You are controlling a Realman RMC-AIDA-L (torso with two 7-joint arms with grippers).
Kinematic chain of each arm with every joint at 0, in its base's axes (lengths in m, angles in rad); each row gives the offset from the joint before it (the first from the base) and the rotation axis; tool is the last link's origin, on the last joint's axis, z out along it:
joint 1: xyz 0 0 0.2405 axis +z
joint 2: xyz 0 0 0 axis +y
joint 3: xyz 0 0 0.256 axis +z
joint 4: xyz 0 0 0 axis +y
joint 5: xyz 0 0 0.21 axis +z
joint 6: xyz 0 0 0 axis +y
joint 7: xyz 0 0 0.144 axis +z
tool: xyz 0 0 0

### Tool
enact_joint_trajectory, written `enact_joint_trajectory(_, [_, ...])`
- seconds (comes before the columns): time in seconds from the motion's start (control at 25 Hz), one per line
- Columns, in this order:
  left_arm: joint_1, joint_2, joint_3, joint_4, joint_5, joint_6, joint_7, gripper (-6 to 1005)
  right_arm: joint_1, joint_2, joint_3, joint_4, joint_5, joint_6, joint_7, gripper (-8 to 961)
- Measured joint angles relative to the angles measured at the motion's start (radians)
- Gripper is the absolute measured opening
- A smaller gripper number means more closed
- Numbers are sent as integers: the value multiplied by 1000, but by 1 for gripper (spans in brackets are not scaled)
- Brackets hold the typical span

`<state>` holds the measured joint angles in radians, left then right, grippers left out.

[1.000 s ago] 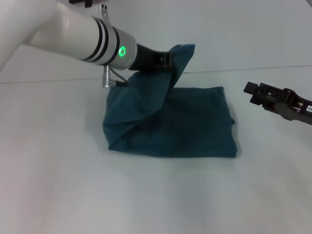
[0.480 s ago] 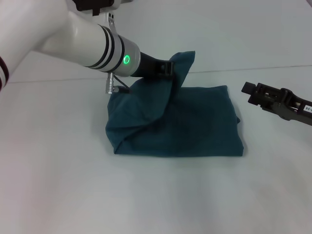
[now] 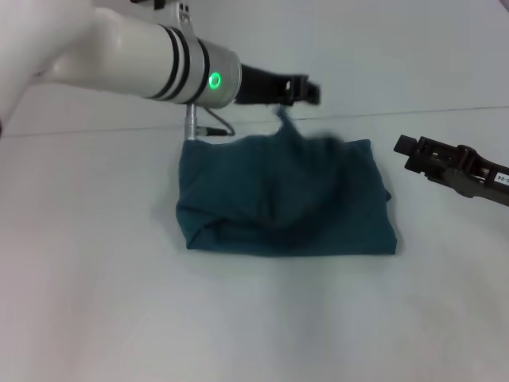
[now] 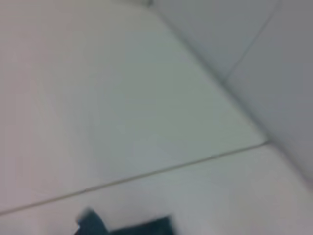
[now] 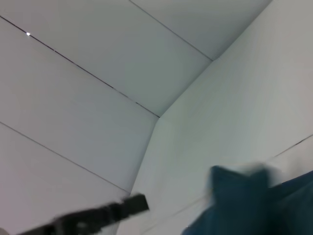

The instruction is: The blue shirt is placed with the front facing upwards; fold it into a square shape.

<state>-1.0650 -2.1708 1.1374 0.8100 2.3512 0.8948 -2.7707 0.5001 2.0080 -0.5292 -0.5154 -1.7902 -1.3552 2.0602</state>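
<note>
White tabletop (image 3: 254,318) filled the head view, with pale wall panels behind it, and the blue shirt (image 3: 286,203) lay in the middle of the frame as a compact, roughly rectangular bundle.

My left gripper (image 3: 306,91) hung just above the bundle's far edge in the upper middle of the frame. A small blurred tip of cloth rose toward it but looked apart from it, so I judged nothing was pinched; whether those fingers were spread or together I could not tell.

My right gripper (image 3: 409,147) waited at the right edge of the frame, off the cloth and holding nothing; its fingers I could not read either.

Progress, as I judged it: the folding was mostly done. The shape was close to a square but wider than deep, its near left corner was rumpled and its right edge uneven, so tidying or one more fold seemed left.

No lettering, tag or brand showed anywhere on the folded cloth.
</note>
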Motion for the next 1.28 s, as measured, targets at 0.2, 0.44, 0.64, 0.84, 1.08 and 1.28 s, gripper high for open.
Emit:
enact_joint_trajectory(0.2, [118,7,-6,114,-241,21,110,349,-6,-3,0,0,0,1,-1,697])
enact_joint_trajectory(0.44, [247,9,-97,229,-278,77,105,600,-7,-5,0,0,0,1,-1,697])
enact_joint_trajectory(0.64, [318,23,-253,242,-299,221,110,747,2,-15,-6,0,-25,-4,14,697])
enact_joint_trajectory(0.84, [384,72,-340,237,-321,405,120,745,36,-54,-58,-12,-101,-18,109,697])
enact_joint_trajectory(1.08, [426,117,-543,177,-288,661,222,735,106,-111,-99,-18,-241,-69,254,697])
enact_joint_trajectory(1.28, [471,120,-618,176,-227,767,242,736,172,-129,-102,-86,-391,-146,401,697])
